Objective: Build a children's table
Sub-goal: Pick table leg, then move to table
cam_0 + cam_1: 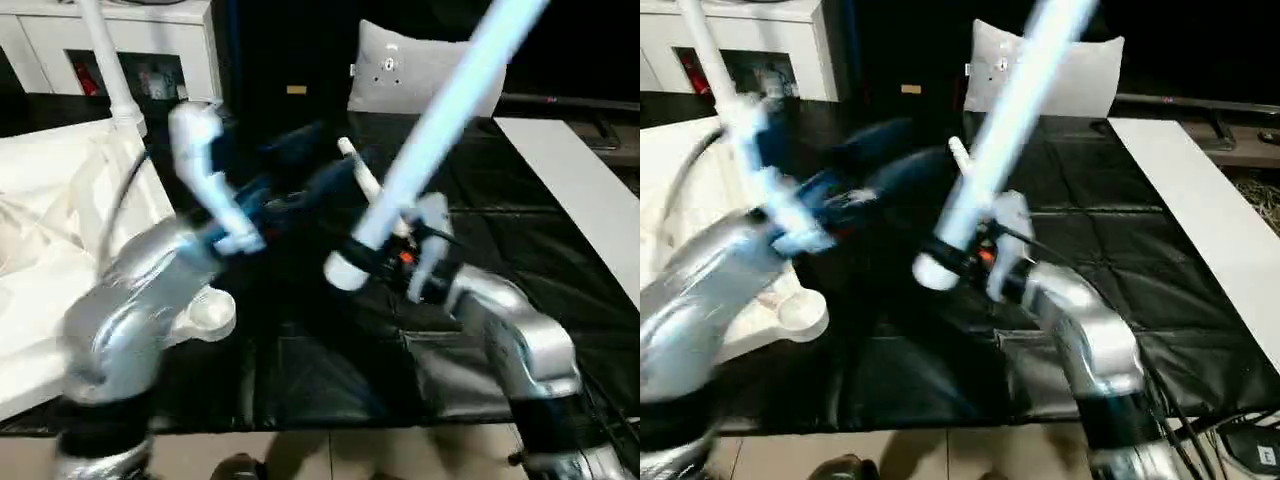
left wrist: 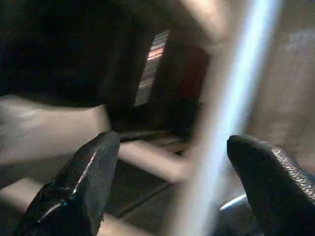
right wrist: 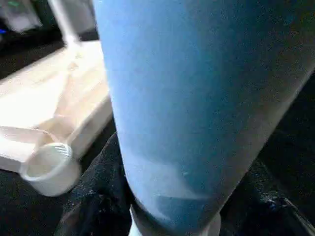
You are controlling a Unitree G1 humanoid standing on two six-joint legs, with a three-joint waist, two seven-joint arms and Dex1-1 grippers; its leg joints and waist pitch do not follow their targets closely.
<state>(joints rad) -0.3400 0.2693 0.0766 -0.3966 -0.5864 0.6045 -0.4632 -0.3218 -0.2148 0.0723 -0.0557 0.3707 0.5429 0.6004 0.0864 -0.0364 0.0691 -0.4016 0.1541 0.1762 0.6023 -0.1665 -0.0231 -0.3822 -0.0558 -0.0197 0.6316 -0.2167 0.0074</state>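
A: White tube leg (image 1: pixel 440 125) pinched low down in right pincer (image 1: pixel 385 255), slanted up over black tabletop (image 1: pixel 560 260).
B: Noted. Left pincer (image 2: pixel 170 182) spread wide, nothing gripped, near that leg. Ribbed table top (image 1: pixel 50 200) lying upside down at left, one leg (image 1: pixel 108 60) upright in far corner.

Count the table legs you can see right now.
2. One leg is clamped in the right end effector, slanting up over the black work table. Another leg stands upright in a far corner of the tabletop. Others may be hidden.
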